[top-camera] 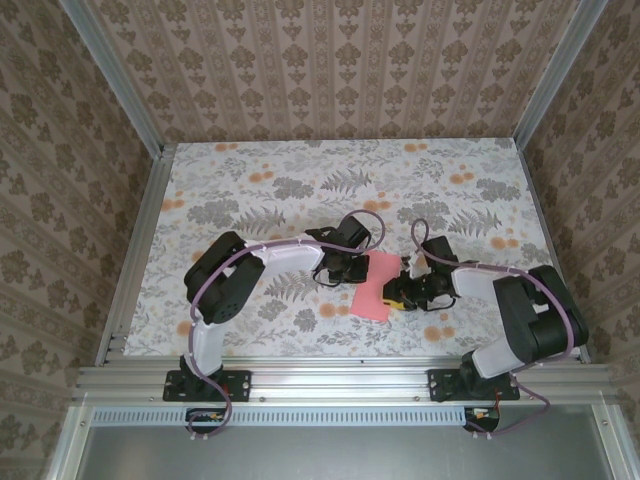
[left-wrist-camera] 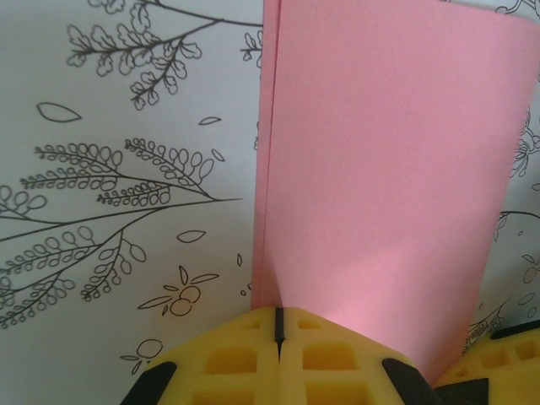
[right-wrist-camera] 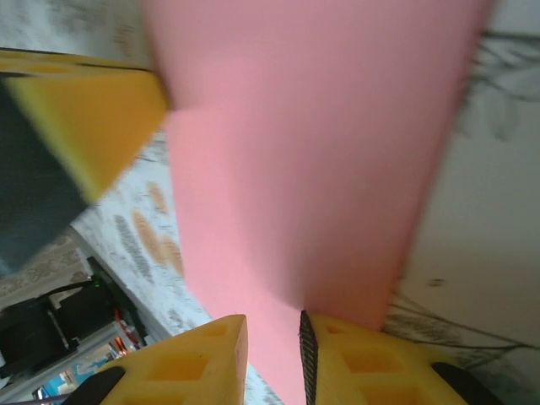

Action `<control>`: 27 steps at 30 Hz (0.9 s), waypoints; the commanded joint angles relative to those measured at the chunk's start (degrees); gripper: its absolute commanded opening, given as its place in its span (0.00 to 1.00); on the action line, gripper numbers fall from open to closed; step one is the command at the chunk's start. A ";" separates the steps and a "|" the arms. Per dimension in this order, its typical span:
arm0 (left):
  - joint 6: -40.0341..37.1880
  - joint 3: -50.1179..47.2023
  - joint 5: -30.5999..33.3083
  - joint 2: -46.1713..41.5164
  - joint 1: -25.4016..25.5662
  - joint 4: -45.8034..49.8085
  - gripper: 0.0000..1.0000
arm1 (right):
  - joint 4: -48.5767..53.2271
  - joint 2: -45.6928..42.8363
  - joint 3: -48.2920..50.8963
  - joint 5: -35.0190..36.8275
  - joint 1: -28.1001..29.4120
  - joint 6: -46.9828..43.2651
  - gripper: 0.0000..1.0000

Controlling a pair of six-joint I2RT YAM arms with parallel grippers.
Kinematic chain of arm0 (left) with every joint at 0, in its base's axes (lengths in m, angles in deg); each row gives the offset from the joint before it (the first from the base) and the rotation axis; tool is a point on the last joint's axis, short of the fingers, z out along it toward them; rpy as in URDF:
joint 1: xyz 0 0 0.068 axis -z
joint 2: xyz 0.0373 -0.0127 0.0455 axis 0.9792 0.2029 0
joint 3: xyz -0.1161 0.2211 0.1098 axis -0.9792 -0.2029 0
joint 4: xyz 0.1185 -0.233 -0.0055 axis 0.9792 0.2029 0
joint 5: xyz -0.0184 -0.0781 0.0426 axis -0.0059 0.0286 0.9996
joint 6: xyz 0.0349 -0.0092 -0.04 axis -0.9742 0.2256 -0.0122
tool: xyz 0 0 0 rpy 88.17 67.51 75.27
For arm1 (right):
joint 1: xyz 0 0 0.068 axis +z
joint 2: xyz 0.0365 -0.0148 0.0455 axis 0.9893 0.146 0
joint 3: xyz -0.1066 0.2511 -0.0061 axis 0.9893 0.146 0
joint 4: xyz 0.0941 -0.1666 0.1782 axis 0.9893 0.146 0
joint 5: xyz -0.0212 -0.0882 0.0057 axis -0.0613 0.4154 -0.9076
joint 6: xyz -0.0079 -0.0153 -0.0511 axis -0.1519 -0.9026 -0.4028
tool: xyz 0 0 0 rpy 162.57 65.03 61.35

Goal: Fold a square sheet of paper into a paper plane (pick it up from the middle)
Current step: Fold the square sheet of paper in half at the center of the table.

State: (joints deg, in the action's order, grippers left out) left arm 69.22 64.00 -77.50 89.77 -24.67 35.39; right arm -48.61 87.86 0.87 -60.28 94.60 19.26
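Watching this from above. The square sheet of paper [left-wrist-camera: 380, 169] is doubled over into a tall rectangle. It sits between the two arms, near the middle of the table [top-camera: 230, 180] and not far from the arm bases. From the left wrist camera two layers show along its left edge, and they aren't quite flush: a thin sliver of the under-layer peeks out.

The left end effector [left-wrist-camera: 278, 325] is fully closed. Its yellow pads meet right where the near edge of the paper runs in, so it looks pinched on that edge. The right end effector [right-wrist-camera: 272, 346] is only narrowly parted, with the pink running down into the slot between its pads. I can't say it's really biting.

My guess is this is the crease-setting part of an early fold. How to do it well, imo:

- The left one should act as an anchor and not tug. Thin paper buckles the moment the two sides pull in different ways.
- The right one should close gently and run along the edge rather than yank.
- Get the layers flush before pressing, because any offset here probably carries into every later fold and gives a crooked nose.
- Press it flat against the table instead of creasing mid-air.
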 commanded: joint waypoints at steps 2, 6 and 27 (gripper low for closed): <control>-0.98 -0.38 0.03 1.81 1.04 4.18 0.02 | 0.26 2.35 1.56 2.53 1.10 0.91 0.26; -0.83 -0.75 0.19 1.50 1.08 4.16 0.02 | 5.32 -4.57 0.42 4.41 2.07 0.19 0.26; -1.12 -0.06 0.49 1.62 1.65 5.21 0.02 | 9.78 -10.37 3.85 3.96 5.27 -0.63 0.27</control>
State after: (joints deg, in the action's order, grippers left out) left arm 69.22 64.11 -77.24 89.77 -23.93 35.63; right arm -44.26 80.80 4.52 -57.92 99.47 19.13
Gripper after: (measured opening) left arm 0.051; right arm 0.272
